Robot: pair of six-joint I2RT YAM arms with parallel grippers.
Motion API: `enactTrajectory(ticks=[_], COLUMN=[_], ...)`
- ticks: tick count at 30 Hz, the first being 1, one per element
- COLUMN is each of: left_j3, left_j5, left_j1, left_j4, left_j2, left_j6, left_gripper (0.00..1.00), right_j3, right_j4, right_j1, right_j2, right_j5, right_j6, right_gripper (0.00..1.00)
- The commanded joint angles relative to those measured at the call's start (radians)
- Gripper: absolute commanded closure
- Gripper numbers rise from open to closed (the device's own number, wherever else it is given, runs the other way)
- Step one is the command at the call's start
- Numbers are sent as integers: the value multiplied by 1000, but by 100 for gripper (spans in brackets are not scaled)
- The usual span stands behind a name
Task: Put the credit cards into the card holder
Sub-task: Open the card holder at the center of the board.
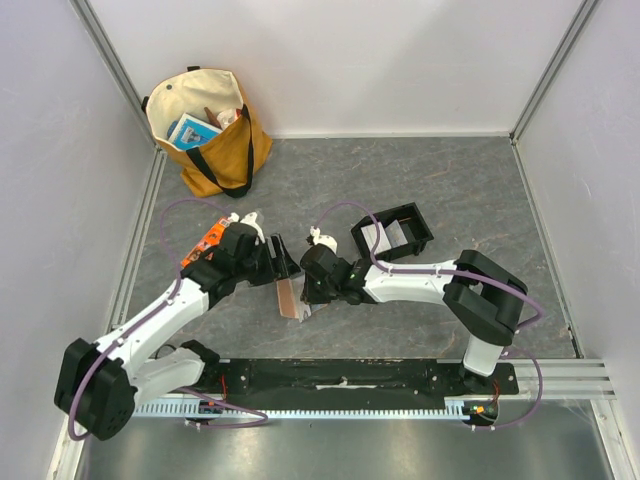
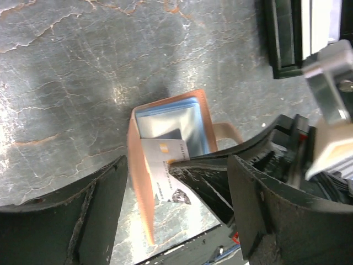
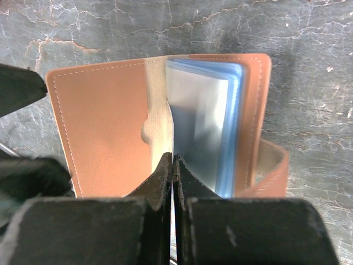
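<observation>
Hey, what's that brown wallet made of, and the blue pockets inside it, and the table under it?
The card holder looks like tan leather or imitation leather, matte, with pale stitching along its edge. Its blue pockets look like soft clear plastic, glossy and reflective. The table looks like grey veined stone or a printed laminate; I can't tell which.

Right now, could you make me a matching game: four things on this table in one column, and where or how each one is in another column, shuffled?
Things:
1. bag
2. tray
3. wallet
4. card

Place or state:
A. pinched in the right pincer
B. lying open, blue inside
C. in the far left corner
D. black, with white things inside

Pairs: 1-C, 2-D, 3-B, 4-A
</observation>
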Motion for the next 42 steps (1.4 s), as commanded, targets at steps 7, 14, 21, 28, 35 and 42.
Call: enactTrajectory(ticks=[7, 14, 21, 28, 35, 42], left_j3=[-15, -50, -41, -101, -150, -128], left_j5=[60, -21, -64, -44, 13, 31], left_j1=[2, 2, 2, 2, 2, 1], left_j4=[-40, -132, -186, -155, -19, 6], left_j2=[-10, -119, -163, -82, -7, -10], left_j6=[-49, -34, -29, -37, -29, 20], left_gripper=[24, 26, 24, 25, 84, 98], right_j3=[24, 27, 24, 23, 23, -39], right_j4=[-70, -70, -68, -68, -48, -61], right_j1=[7, 9, 7, 7, -5, -106], right_j2=[33, 38, 35, 29, -42, -197], right_j5=[47, 49, 50, 50, 56, 72], right_j6=[-24, -18, -18, -18, -44, -61], right_gripper=[100, 100, 100, 100, 100, 100])
